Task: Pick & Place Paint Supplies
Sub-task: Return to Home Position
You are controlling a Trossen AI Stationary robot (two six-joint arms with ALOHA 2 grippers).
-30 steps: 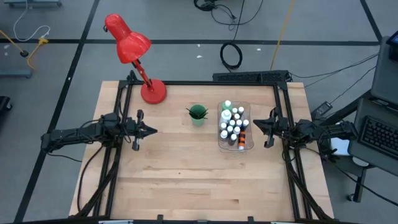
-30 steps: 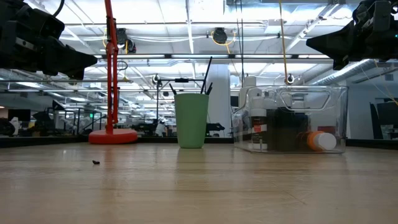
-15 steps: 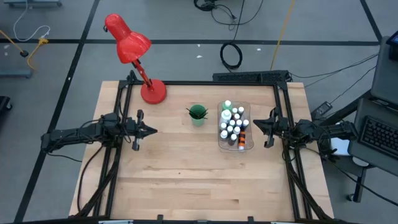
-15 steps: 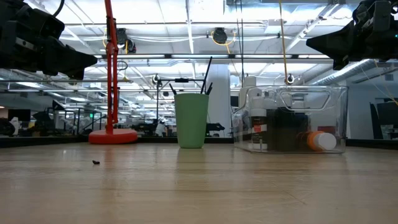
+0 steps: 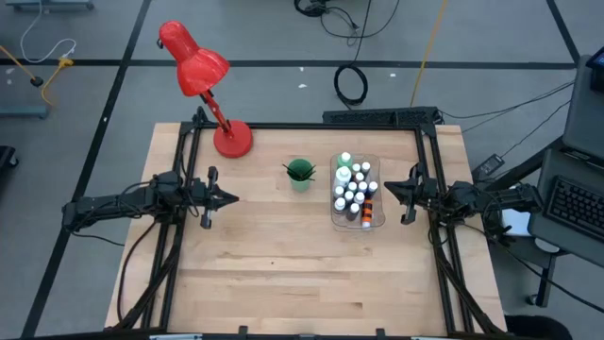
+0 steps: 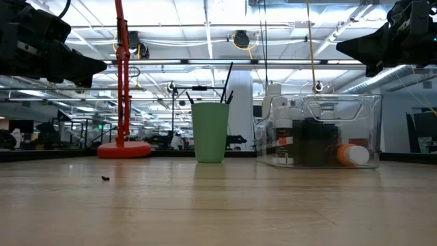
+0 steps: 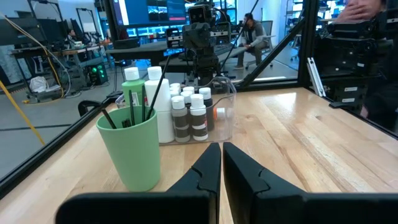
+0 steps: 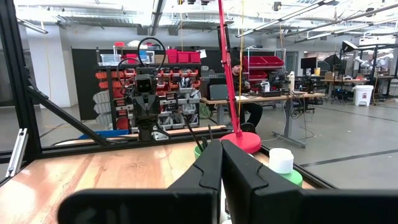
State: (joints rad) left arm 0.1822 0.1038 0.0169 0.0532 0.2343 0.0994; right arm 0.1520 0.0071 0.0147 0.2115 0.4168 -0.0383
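The sorting looks finished. Most of the white-capped paint bottles (image 5: 351, 189) stand packed upright inside the clear bin (image 6: 355, 116) on the right half of the desk (image 5: 283, 274). The dark-handled brushes (image 7: 155, 90) lean handle-up in the green cup (image 5: 300, 174) just left of the bin. This keeps the loose small bottles corralled and the bristles off the wood. No supplies show on the bare desk around them.

With nothing left to carry, both arms sit in what appears to be a rest pose, level and raised above the surface at opposite sides. The left pincer (image 5: 232, 198) is at the left side, fingers pressed together on nothing, pointing right; the cup lies well apart from it, with the bin beyond. The right pincer (image 5: 389, 186) is likewise pressed together and empty, pointing left, near the bin's right wall without touching it. The red lamp (image 5: 193, 61) stands at the far left corner, clear of both.
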